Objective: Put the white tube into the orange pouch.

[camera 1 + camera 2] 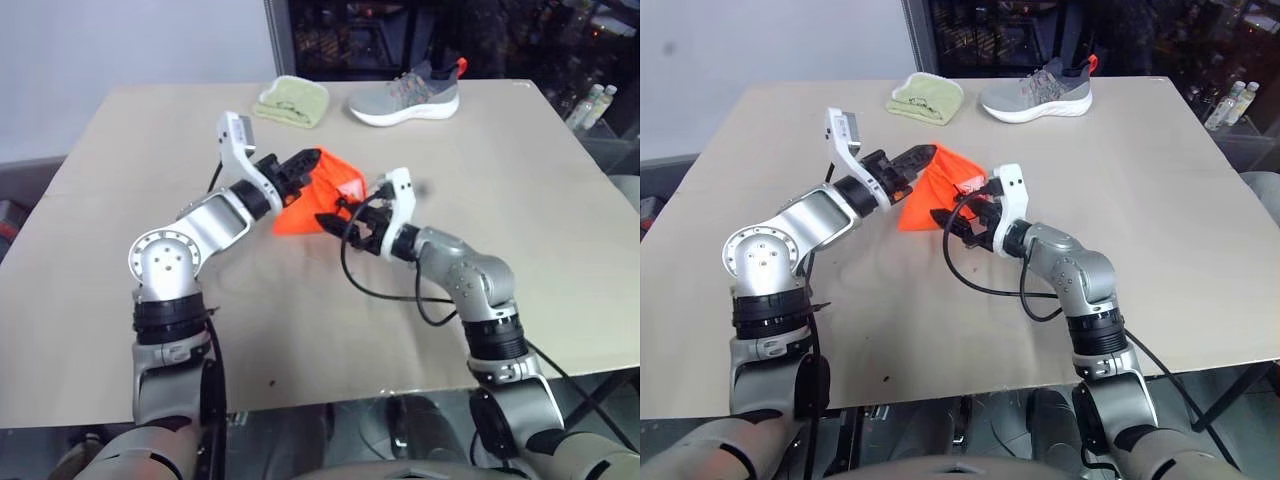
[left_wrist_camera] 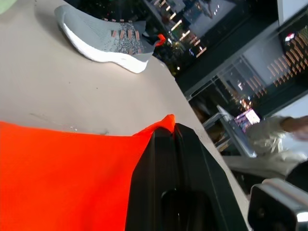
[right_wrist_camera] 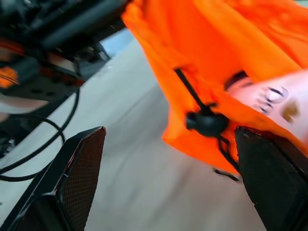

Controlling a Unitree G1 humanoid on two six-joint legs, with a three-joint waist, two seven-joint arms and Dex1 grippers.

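Tan table (image 1: 520, 200): left gripper (image 1: 303, 166) clenched on the orange pouch (image 1: 325, 200), lifted. Right gripper (image 1: 345, 225) spread wide at its mouth; white tube (image 3: 269, 96) sits inside the opening.

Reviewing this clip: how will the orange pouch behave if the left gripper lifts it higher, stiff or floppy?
Probably floppy: the orange pouch sags in folds from the shut left gripper. Likely light, hanging from one pinched edge. The white tube showing at its mouth might slip out if tilted.

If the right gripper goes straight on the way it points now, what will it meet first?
Most likely the orange pouch. The right gripper is open and the pouch's lower edge with its dark cord hangs right ahead of its fingers, with the white tube showing at the pouch's opening. Depth is uncertain.
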